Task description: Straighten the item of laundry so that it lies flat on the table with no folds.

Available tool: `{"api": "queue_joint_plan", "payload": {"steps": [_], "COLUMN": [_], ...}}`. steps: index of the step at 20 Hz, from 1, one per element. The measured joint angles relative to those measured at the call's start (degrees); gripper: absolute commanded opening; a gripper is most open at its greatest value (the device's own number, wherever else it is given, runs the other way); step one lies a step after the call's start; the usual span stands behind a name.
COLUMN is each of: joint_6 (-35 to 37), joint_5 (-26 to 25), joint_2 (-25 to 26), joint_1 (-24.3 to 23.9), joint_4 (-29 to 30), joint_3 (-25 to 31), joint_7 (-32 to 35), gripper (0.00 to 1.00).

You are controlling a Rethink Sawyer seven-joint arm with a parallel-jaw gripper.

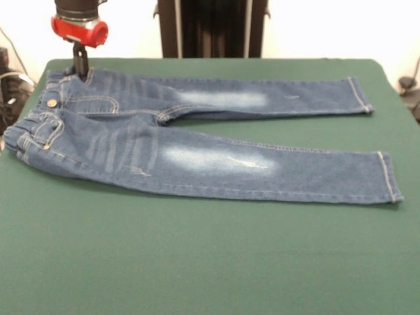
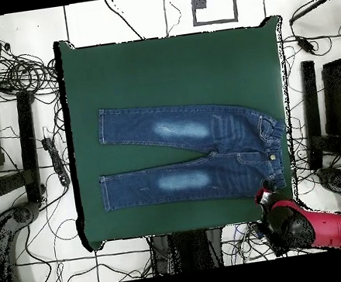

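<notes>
The small blue denim jeans (image 1: 216,164) lie spread on the dark green table (image 1: 197,262). The waistband is at the left and both legs run to the right, slightly apart. The waistband looks a little bunched. My gripper (image 1: 80,67) comes down at the far left and its tip rests at the far corner of the waistband. In the overhead view the jeans (image 2: 199,155) lie with the waistband to the right on the table (image 2: 164,70). The gripper (image 2: 266,195) is at the waistband's lower right corner, near the table's edge.
The red and black arm (image 2: 319,229) reaches in from the lower right of the overhead view. Cables (image 2: 16,75) and stands lie on the floor around the table. The pedestal (image 1: 213,29) stands behind the table's far edge.
</notes>
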Motion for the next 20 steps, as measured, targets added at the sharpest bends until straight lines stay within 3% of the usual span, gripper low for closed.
{"api": "queue_joint_plan", "payload": {"steps": [20], "joint_6": [0.02], "joint_5": [0.13], "joint_2": [-0.37], "joint_1": [0.87], "joint_4": [0.11], "joint_3": [0.02], "joint_7": [0.0], "gripper": [0.0]}}
